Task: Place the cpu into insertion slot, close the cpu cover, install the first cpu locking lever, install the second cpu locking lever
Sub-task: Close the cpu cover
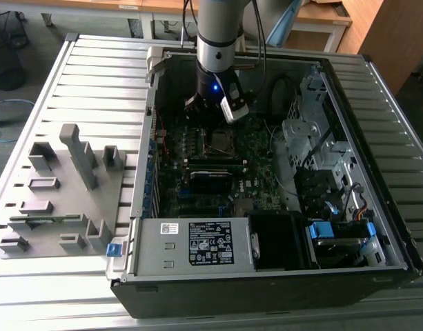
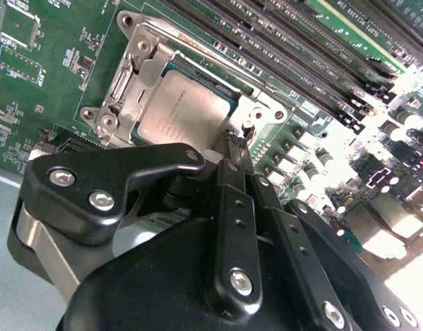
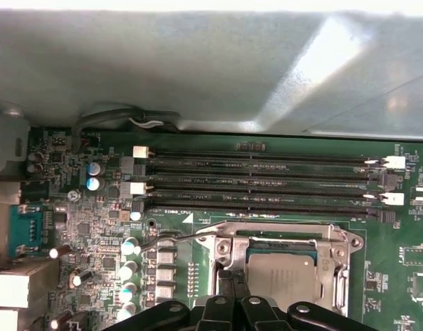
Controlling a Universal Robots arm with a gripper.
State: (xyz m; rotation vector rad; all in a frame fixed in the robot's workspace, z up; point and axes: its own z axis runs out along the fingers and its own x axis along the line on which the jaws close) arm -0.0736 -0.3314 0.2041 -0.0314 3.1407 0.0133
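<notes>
The cpu [image 2: 183, 110] [image 3: 283, 279] lies flat in its socket on the green motherboard [image 2: 32, 62], silver-grey top up. The silvery cpu cover [image 2: 139, 76] [image 3: 335, 255] lies down over it as a frame around its edges. A thin wire locking lever [image 3: 170, 238] sticks out sideways from the socket corner. My gripper [image 2: 235, 141] [image 3: 233, 286] is shut, its black fingertips pressed together right at the socket's edge beside the cpu. In the exterior view the gripper [image 1: 212, 114] hangs over the socket [image 1: 217, 141] inside the open computer case.
Black memory slots [image 3: 266, 183] run alongside the socket, with capacitors [image 3: 132, 248] close by. The case's metal wall [image 3: 197, 69] rises behind them. A power supply [image 1: 197, 245], drive cage [image 1: 304, 131] and cables fill the case. A grey parts fixture [image 1: 59, 186] sits at the exterior view's left.
</notes>
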